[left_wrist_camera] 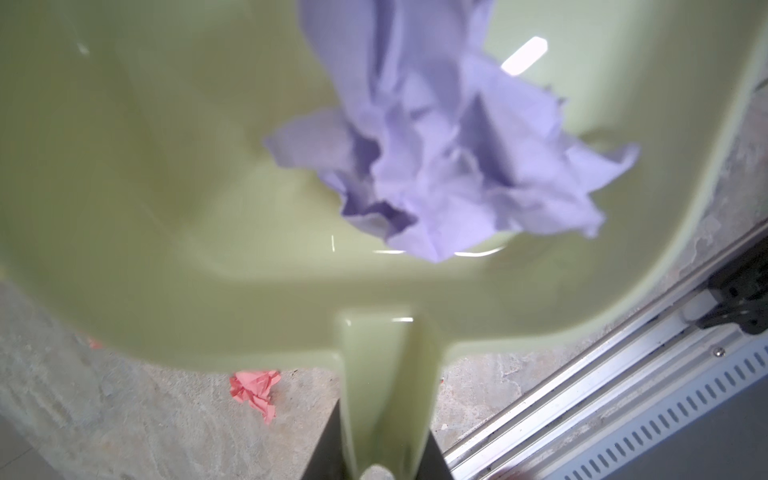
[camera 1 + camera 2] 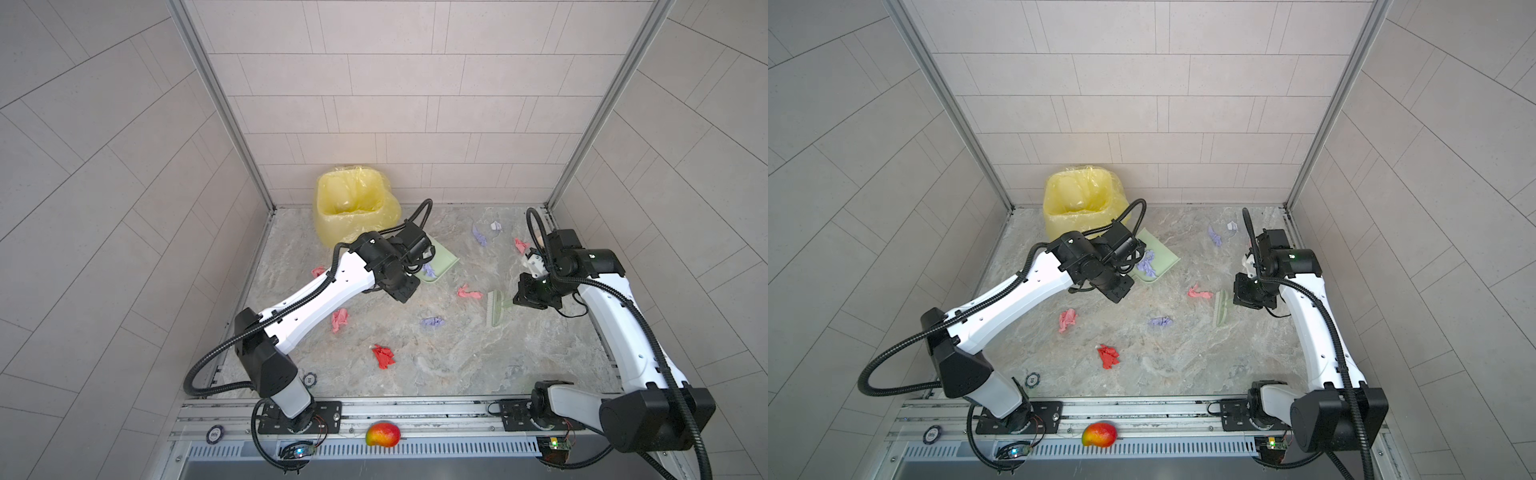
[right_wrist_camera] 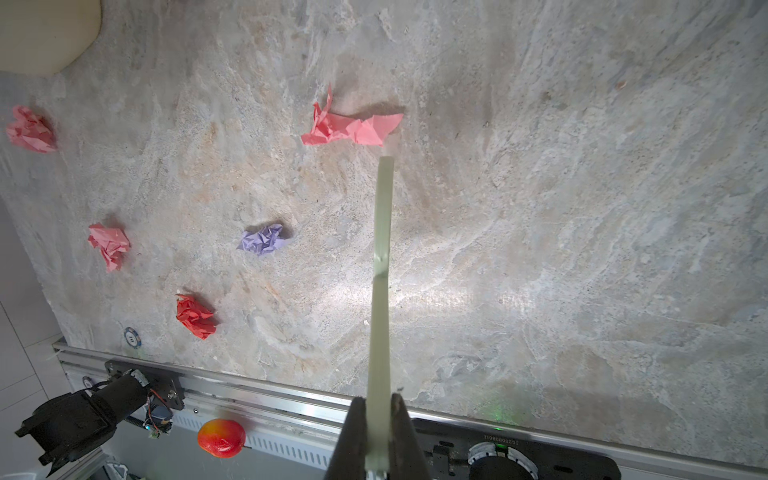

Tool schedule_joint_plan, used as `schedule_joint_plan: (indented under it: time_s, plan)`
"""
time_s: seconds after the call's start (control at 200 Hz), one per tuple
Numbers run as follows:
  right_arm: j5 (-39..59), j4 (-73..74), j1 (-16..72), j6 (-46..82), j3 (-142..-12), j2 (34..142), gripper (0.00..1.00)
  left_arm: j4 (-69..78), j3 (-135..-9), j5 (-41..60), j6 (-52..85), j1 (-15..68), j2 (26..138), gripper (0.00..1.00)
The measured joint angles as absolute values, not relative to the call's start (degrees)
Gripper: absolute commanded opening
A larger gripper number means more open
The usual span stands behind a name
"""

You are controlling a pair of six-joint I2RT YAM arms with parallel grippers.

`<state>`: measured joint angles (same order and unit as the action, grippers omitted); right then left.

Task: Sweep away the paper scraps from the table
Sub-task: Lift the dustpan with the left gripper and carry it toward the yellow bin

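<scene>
My left gripper (image 1: pixel 376 461) is clamped on the handle of the pale green plastic dustpan (image 1: pixel 166 199), which carries one crumpled lavender paper wad (image 1: pixel 436 158). My right gripper (image 3: pixel 379 432) is closed tight on the pale green hand brush (image 3: pixel 382 232).

Finding: in both top views the dustpan stands well apart from the brush, at its 10 o'clock, so a stroke has no catcher. The pink paper scrap (image 3: pixel 353 126) lies just beyond the brush tip and could flick across the grey marble-patterned table (image 3: pixel 582 208).

Tilting the dustpan risks shedding its wad short of the yellow-lined bin (image 2: pixel 349 195). Other paper scraps lie at the brush's 12 and 8 o'clock.
</scene>
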<state>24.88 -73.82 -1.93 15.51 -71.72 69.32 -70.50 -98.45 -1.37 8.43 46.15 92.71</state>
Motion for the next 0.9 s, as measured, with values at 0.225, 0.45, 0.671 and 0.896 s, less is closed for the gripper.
schedule_joint_plan:
  time_s: [0.225, 0.45, 0.671, 0.896]
  plan:
    - [25.91, -73.47, -1.93, 15.53, -71.72, 69.32, 0.0, -75.37, -103.37, -4.89, 11.68, 39.9, 89.34, 0.0]
    - [26.76, -73.17, -1.93, 15.77, -71.77, 69.45, 0.0, -80.58, -106.04, -7.92, 12.29, 31.03, 87.99, 0.0]
    - [27.4, -72.55, -1.63, 16.32, -72.86, 70.32, 0.0, -81.56, -106.04, -9.17, 11.92, 21.58, 87.31, 0.0]
    - [28.27, -71.92, -1.13, 16.71, -73.06, 70.63, 0.0, -81.69, -106.02, -10.0, 9.54, 11.92, 87.31, 0.0]
